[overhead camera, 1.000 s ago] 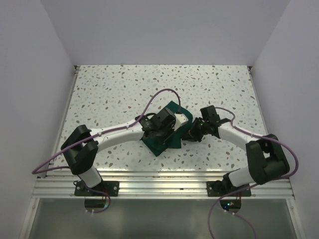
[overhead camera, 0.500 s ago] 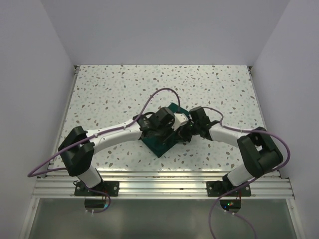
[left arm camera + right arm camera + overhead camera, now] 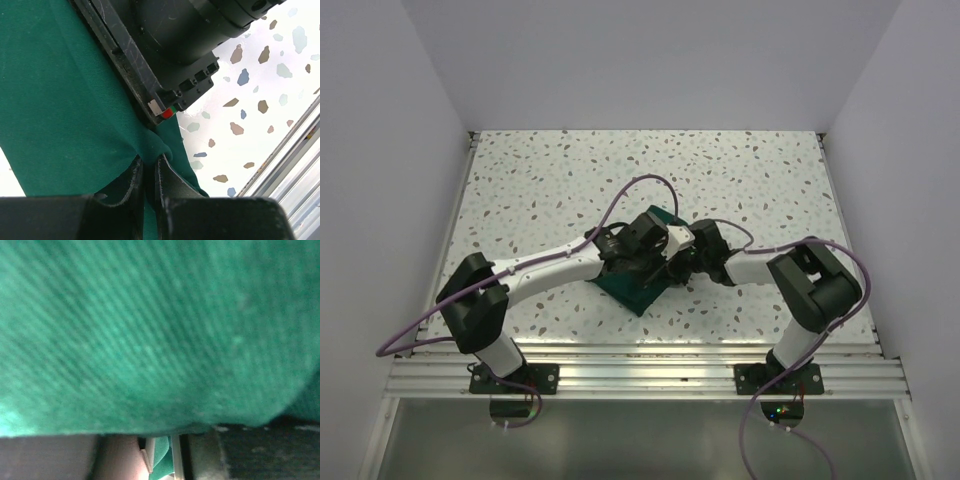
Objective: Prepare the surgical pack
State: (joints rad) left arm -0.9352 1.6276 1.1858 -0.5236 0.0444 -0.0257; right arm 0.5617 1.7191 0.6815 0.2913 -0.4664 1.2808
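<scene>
Speckled counter (image 3: 540, 180), middle, toward the near edge: the green drape (image 3: 628, 292) is bundled there. A fold is pinched tight by the left gripper (image 3: 149, 174). The right gripper (image 3: 682, 264) is pressed against the cloth; its jaws are slightly open.

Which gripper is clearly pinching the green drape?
The left gripper: its wrist view shows the jaws closed on a fold of the green drape. The right gripper shows only blurred cloth close up.

A white worktop (image 3: 560, 180) flecked with grey and brown fills the middle of the top view, enclosed by plain pale walls (image 3: 380, 150) left, right and above; a ribbed aluminium rail (image 3: 640, 375) runs along its lower edge
</scene>
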